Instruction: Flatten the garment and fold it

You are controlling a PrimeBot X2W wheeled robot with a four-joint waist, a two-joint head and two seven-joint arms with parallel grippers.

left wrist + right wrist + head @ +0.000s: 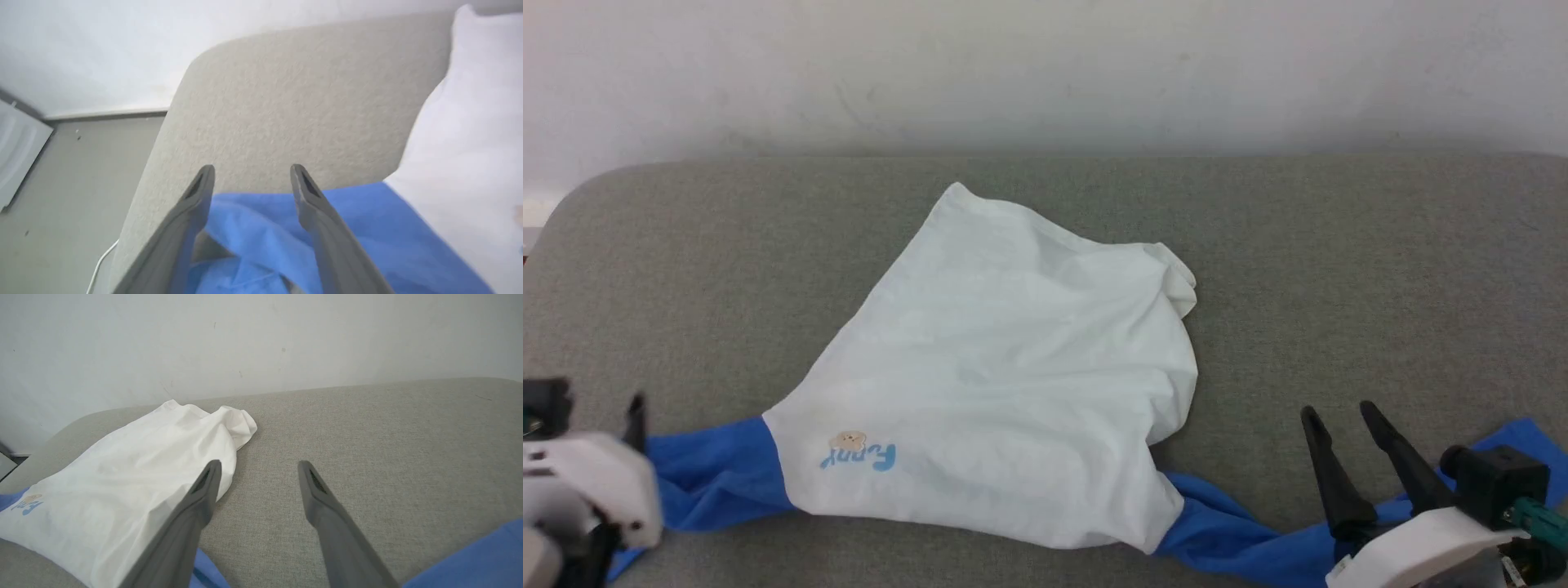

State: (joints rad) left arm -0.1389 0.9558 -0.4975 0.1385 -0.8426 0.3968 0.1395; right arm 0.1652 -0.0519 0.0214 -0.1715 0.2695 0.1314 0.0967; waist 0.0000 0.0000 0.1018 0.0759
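A: Grey padded surface [1339, 245], white wall behind. Where's the garment [996, 359]?
B: Ahead of both claws, white body bunched, with a blue sleeve trailing under each. The left claw [251, 171] is spread above its sleeve. The right claw [259, 467] is spread too, pinching nothing.
A: Why there?
B: Probably placed to pull the sleeves outward and flatten it.

The garment [1005, 384] lies rumpled and front up on the grey padded surface [1339, 269]. Its white body fans out with one hem corner peaking at 12 o'clock and another bunched at 2 o'clock. One blue sleeve [715, 478] trails toward 9 o'clock and the second sleeve [1241, 535] toward 4 o'clock. Blue lettering [870, 459] with a tan emblem [848, 441] sits at 8 o'clock, upside down.
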